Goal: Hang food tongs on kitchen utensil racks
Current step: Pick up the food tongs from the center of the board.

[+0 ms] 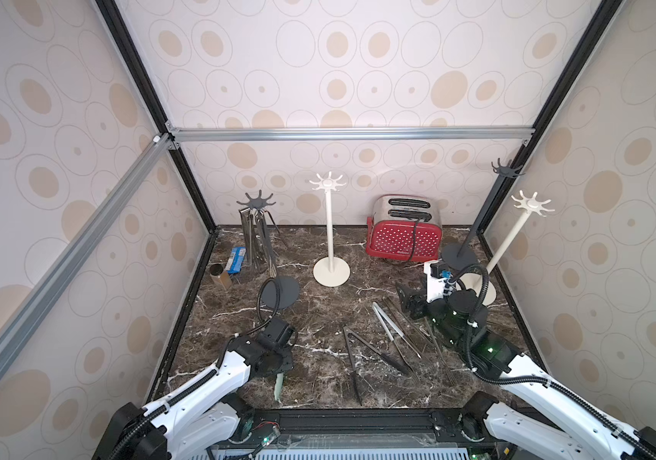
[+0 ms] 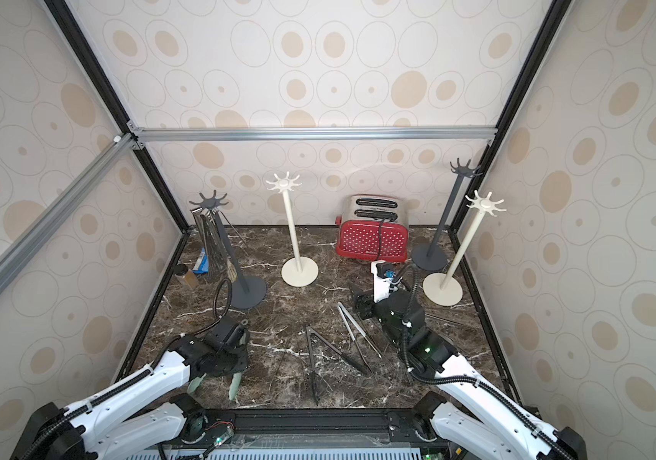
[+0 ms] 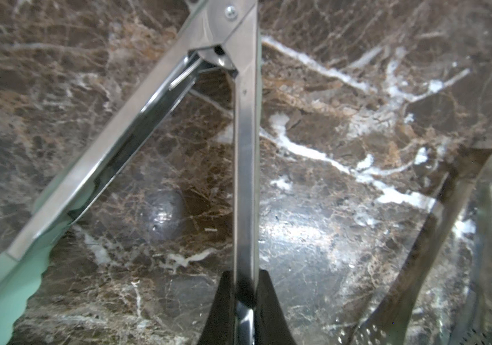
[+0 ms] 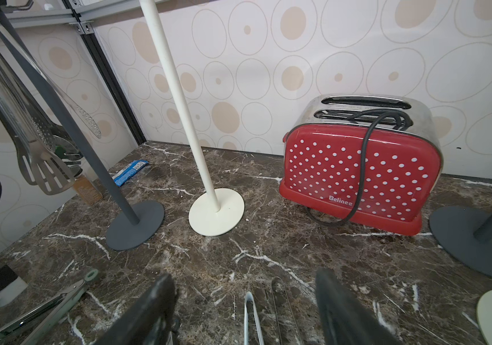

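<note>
One green-tipped tongs (image 3: pixel 246 164) pinched by L gripper (image 3: pixel 245 294); R gripper (image 4: pixel 244 280) spread wide

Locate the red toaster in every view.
Both top views: red toaster by the back wall, right of centre.
Left wrist: not in it.
Right wrist: toaster with black cord draped over its front.
Shared landmark: the back cream-white rack beside it.

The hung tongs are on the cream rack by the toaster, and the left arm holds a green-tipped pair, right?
No. Both top views show the hung tongs on the dark grey rack by the left wall. The left arm does hold a green-tipped pair.
</note>
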You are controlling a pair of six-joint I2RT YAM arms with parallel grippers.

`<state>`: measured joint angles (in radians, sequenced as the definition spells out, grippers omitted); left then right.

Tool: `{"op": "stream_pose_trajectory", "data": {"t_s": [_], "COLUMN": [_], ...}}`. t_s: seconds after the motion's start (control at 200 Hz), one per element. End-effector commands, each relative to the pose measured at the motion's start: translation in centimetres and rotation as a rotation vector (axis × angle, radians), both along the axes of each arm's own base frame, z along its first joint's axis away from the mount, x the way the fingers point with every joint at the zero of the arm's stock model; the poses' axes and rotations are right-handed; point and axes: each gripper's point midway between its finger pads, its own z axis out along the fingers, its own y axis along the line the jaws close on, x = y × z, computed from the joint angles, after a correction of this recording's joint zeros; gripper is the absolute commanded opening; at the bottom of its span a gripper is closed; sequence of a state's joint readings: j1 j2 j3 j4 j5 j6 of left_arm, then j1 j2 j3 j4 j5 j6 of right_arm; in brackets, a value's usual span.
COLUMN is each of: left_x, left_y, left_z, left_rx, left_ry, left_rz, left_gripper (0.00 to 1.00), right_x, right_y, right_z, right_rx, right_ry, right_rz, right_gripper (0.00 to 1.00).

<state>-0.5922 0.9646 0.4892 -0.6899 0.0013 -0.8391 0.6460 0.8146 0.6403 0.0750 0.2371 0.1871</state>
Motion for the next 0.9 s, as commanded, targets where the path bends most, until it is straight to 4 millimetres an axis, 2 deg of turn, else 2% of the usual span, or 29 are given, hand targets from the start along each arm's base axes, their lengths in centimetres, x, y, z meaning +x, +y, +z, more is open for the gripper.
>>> {"op": "stream_pose_trajectory", "data": {"t_s": [0.0, 0.195, 0.381, 0.411, 0.606, 0.892], "left_x": [1.2, 3.1, 3.4, 3.9, 4.6, 8.1], "left_y": [-1.7, -4.7, -7.1, -8.1, -11.4, -14.3], "left_z": [2.8, 6.6, 9.2, 10.2, 13.2, 19.1], "left_rx": [-0.043, -0.127, -0.121, -0.140, -0.125, -0.099], "left_ry": [-0.077, -0.189, -0.262, -0.303, -0.394, -0.570], "left_rz": [-0.103, -0.233, -0.373, -0.396, -0.532, -0.536], "left_gripper": [0.00, 0.00, 0.00, 0.00, 0.00, 0.00], "right_x": [-0.2, 0.0, 0.3, 0.3, 0.5, 0.5], "right_y": [-0.4, -0.6, -0.8, -1.0, -1.7, -3.6], "right_z": [1.4, 1.4, 1.3, 1.4, 2.1, 2.2], "right_rx": [0.026, 0.019, 0.007, 0.006, -0.011, -0.061], "right_ry": [-0.025, -0.026, -0.032, -0.035, -0.055, -0.057], "right_rz": [-0.016, -0.027, -0.049, -0.056, -0.095, -0.182], "right_gripper": [0.76, 0.76, 0.76, 0.76, 0.76, 0.76]}}
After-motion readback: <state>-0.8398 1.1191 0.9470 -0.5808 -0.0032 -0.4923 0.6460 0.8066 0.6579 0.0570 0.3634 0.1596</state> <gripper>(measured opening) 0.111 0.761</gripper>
